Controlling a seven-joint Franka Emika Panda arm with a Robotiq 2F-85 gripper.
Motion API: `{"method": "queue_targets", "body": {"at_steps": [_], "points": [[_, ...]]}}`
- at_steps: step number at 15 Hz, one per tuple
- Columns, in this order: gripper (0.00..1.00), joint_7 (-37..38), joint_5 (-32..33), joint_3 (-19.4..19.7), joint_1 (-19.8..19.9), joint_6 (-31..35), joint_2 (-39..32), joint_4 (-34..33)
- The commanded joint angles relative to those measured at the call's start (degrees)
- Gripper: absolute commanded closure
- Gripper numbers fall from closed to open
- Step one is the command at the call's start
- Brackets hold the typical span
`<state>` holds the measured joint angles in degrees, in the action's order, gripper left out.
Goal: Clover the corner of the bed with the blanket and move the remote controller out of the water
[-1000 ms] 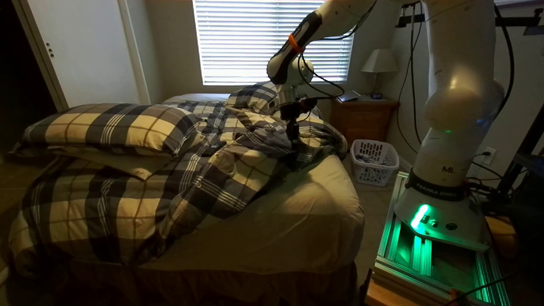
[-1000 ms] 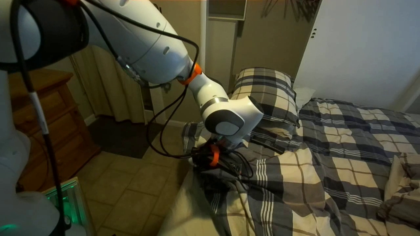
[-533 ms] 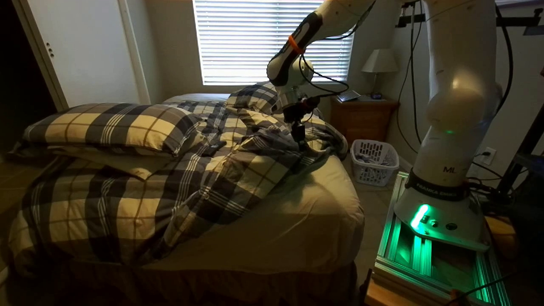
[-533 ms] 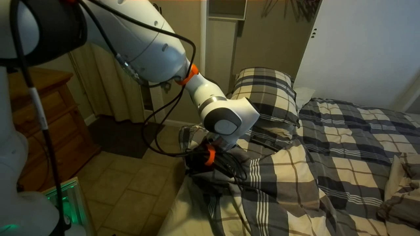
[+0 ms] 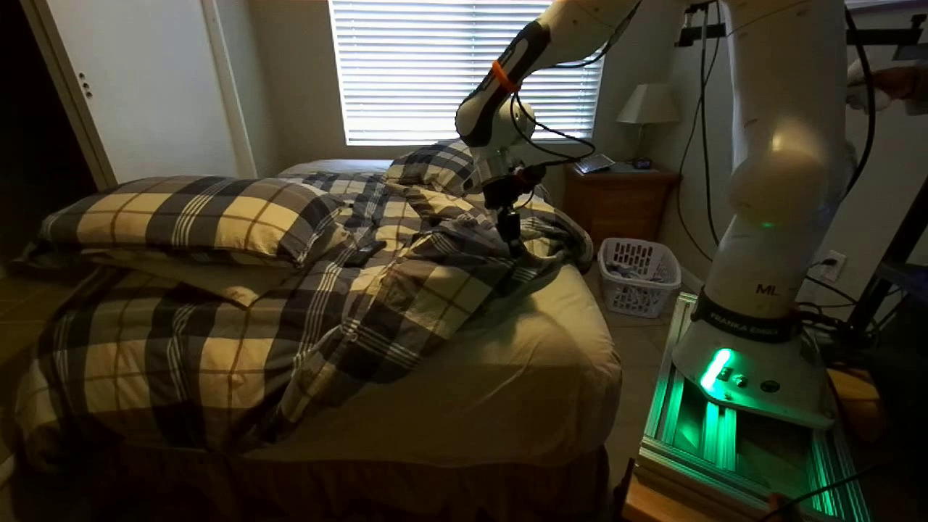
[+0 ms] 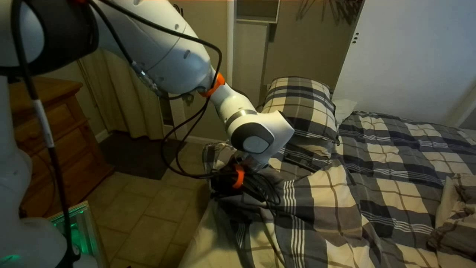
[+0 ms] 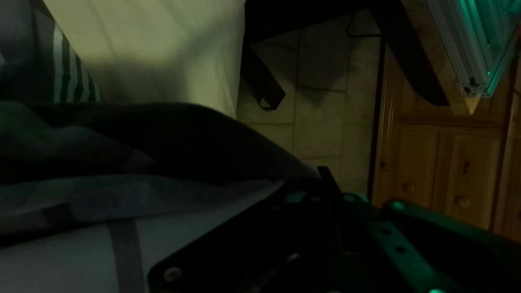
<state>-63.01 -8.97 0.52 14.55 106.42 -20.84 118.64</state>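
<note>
Fingers (image 5: 510, 232) gripped the blanket (image 5: 428, 290); the corner of the bed (image 5: 583, 384) lay bare

The slender black fingers were pressed together on a pinched fold, apart from the corner; in the wrist view the cloth narrowed to a point at their tips. Outward from there spread thick, rumpled plaid in cream, navy and tan, its slanting edge stopping short of the smooth, rounded beige corner. A brown skirt (image 5: 435, 482) hung below it. The remote controller (image 6: 299, 163), a slim black bar, lay on the blanket well apart from the corner, beside a plump plaid pillow (image 6: 299, 104).
</note>
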Motion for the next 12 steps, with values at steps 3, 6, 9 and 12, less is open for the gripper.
{"method": "queue_targets", "body": {"at_steps": [3,6,9,12], "points": [[1.00,-0.05,3.02,-0.55,-2.98,-6.71,-3.46,-3.74],[1.00,-0.53,3.02,-1.91,-4.90,-11.46,-6.21,-4.34],[1.00,-0.27,4.35,-2.55,-6.70,-15.85,-10.44,-5.08],[1.00,5.79,7.46,-1.00,-7.75,-17.54,-12.76,-3.33]]}}
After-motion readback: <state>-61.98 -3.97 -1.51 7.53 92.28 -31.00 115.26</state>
